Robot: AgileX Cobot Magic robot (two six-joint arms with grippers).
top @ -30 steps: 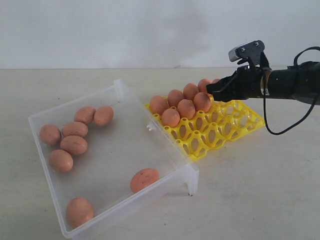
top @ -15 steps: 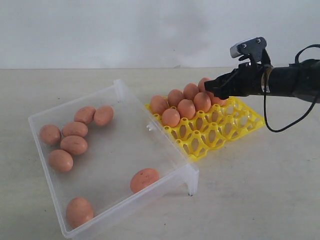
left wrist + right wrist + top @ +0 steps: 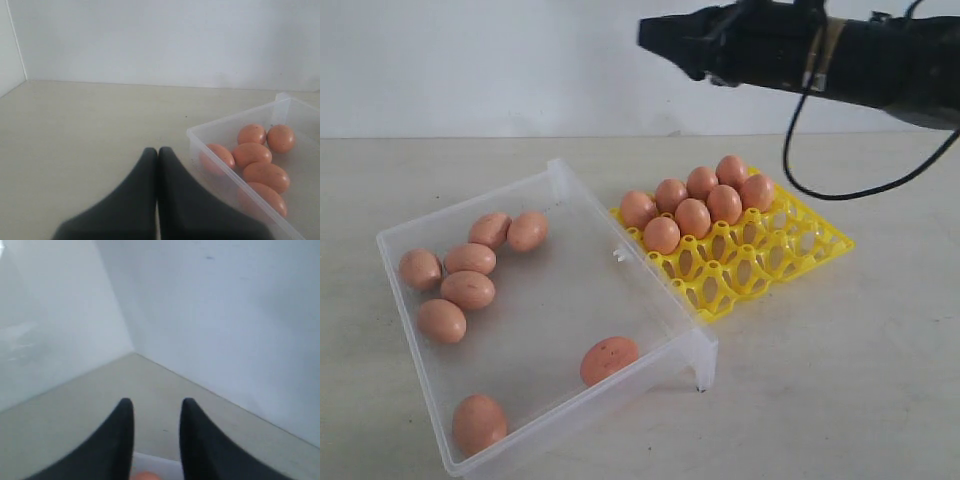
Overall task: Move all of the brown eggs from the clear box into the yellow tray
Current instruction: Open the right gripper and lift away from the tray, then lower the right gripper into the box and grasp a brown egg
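Hovering high, parted and empty, the right end effector has the clear box's brown eggs down to its left; the clenched left end effector looks nearer them.

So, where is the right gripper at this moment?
In the exterior view, the right gripper hangs high near the top edge, seen above the yellow tray.

Black right arm trailing a black cable; tapered, seemingly matte black gripper fingers.
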